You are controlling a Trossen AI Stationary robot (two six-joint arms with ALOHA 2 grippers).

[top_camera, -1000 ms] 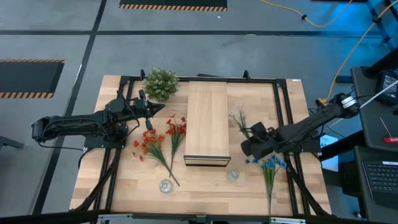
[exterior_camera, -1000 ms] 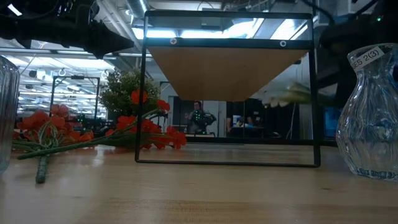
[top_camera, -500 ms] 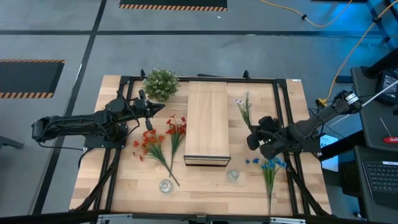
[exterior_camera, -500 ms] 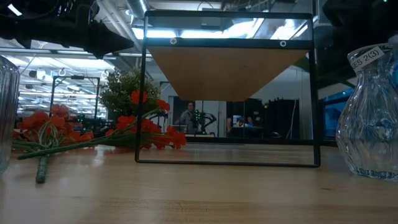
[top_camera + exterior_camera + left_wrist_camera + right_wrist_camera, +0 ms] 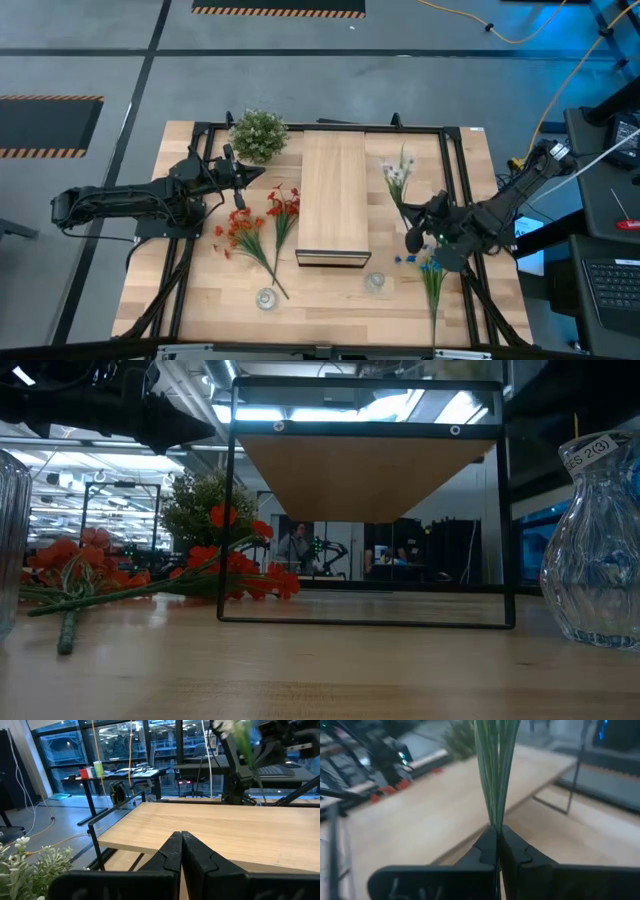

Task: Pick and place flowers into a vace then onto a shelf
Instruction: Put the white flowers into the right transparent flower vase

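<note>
My right gripper is shut on a white-flowered spray, right of the pale wood shelf; in the right wrist view its green stems rise from my shut fingers. Red-orange flowers lie on the table left of the shelf, and blue flowers lie near my right gripper. Two glass vases stand near the front edge. My left gripper hangs shut and empty left of the shelf. My right gripper pinches the white spray's bundle of thin green stems between its two fingers, low on the stems. It comes from the table's right, slanting slightly down. The spray is lifted clear of the table, its blooms pointing toward the far edge.
A round bushy green-white plant stands at the far left corner of the shelf. A black frame runs around the work area. In the low view one vase stands close at the right and the red flowers lie at the left.
My right gripper has risen and drawn a little toward the table's right edge, turning at the wrist, still shut on the white spray. The spray has come up off the table and out of the low view, its blooms swinging toward the far edge.
</note>
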